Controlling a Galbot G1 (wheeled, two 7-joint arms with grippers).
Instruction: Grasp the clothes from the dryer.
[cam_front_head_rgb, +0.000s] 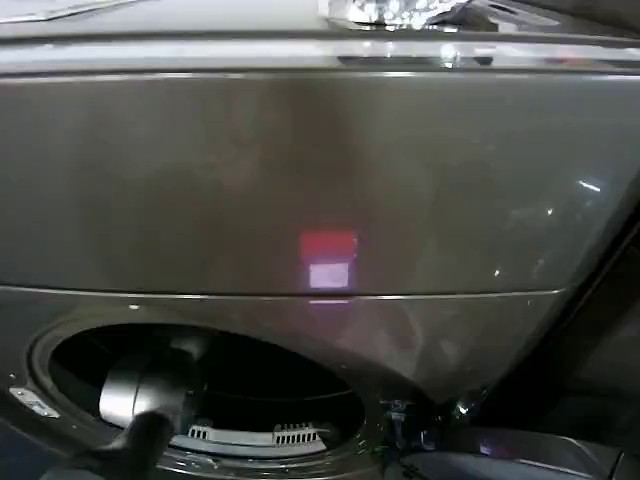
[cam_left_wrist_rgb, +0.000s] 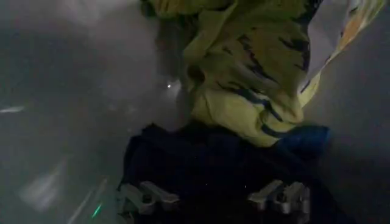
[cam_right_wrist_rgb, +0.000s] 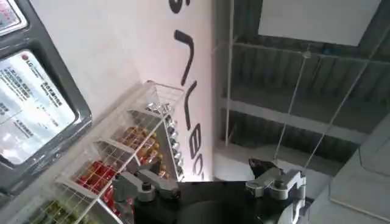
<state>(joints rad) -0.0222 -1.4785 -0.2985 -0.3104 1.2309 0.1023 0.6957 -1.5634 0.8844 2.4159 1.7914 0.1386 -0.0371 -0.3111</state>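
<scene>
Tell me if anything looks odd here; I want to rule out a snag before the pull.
Nothing stands out. The clothes lie loosely bunched inside the dryer, the yellow-green piece above the navy one, with the left gripper open right at the navy fabric. The right gripper is open and pointed away.

The clothes (cam_left_wrist_rgb: 256, 79) run past the frame edge; dryer (cam_front_head_rgb: 300, 180) drum interior dark.
</scene>
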